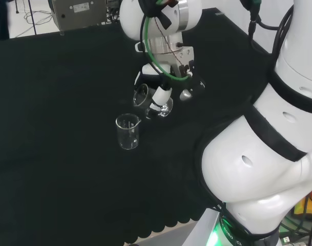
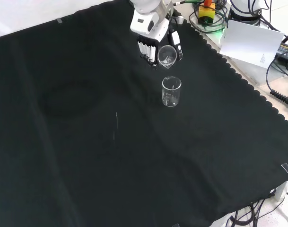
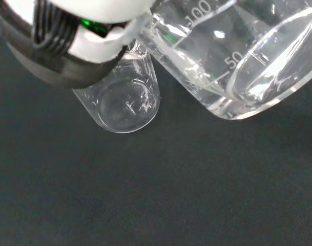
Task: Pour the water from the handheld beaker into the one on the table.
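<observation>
The hand (image 2: pixel 153 35) is gripping the tilted beaker (image 2: pixel 166 56) with its fingers (image 2: pixel 146 49) curled round it, hovering just beside the standing beaker (image 2: pixel 171 91) on the bench (image 2: pixel 87 142), so the pour looks barely underway, if at all.

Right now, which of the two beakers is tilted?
The held beaker in the hand: it leans mouth-down toward the table beaker, which stands upright on the black cloth, free of the hand.

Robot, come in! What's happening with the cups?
Hand curled round tilted beaker. Second beaker upright on cloth, just below its lip. Nothing between them.
</observation>
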Tool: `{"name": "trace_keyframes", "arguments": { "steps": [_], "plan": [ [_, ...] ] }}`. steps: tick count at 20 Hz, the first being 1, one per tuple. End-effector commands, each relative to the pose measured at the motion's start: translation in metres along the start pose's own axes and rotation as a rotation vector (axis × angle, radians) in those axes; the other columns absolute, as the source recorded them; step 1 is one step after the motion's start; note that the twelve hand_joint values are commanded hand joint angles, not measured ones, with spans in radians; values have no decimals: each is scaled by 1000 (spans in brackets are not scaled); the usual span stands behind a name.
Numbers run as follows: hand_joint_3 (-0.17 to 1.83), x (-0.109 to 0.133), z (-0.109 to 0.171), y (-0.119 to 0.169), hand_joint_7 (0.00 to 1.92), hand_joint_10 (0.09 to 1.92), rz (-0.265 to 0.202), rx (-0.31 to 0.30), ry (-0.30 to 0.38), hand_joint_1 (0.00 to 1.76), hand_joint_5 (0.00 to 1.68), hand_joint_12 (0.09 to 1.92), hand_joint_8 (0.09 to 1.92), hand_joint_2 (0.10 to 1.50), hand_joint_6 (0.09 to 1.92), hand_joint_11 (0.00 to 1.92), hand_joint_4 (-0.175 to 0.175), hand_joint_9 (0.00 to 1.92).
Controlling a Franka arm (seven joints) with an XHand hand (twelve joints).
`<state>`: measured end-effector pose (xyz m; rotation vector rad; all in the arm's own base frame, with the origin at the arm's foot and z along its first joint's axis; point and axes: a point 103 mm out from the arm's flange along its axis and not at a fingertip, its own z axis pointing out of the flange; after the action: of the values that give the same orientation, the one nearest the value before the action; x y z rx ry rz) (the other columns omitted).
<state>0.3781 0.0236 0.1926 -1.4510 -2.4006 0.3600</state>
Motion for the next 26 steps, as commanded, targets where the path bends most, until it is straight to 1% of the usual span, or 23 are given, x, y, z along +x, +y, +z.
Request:
{"name": "trace_keyframes", "arguments": {
  "steps": [1, 4, 8, 16, 18, 19, 22, 23, 26],
  "plan": [
    [66, 9, 0, 6, 1710, 87, -2, 50, -72, 1150, 1217, 570, 189, 983, 643, 1486, -4, 1782],
    [67, 13, 1, 9, 1711, 87, 4, 78, -111, 1150, 1217, 569, 189, 983, 643, 1485, -5, 1783],
    [69, 16, 2, 12, 1712, 87, 13, 111, -145, 1151, 1217, 568, 190, 982, 643, 1484, -6, 1784],
    [72, 23, 3, 20, 1713, 87, 40, 162, -188, 1152, 1217, 567, 191, 981, 644, 1481, -10, 1787],
    [73, 24, 3, 21, 1713, 87, 46, 175, -215, 1152, 1216, 566, 191, 981, 645, 1481, -11, 1788],
    [113, 25, 3, 22, 1709, 87, 48, 184, -227, 1152, 1211, 561, 200, 963, 658, 1482, -14, 1790],
    [388, 24, 3, 23, 1696, 87, 57, 197, -232, 1156, 1198, 558, 235, 832, 726, 1483, -28, 1799],
    [450, 24, 3, 23, 1692, 87, 60, 198, -232, 1156, 1193, 560, 244, 803, 748, 1482, -31, 1801],
    [515, 20, 0, 22, 1688, 87, 70, 193, -229, 1156, 1187, 561, 255, 773, 773, 1481, -33, 1803]
  ]
}}
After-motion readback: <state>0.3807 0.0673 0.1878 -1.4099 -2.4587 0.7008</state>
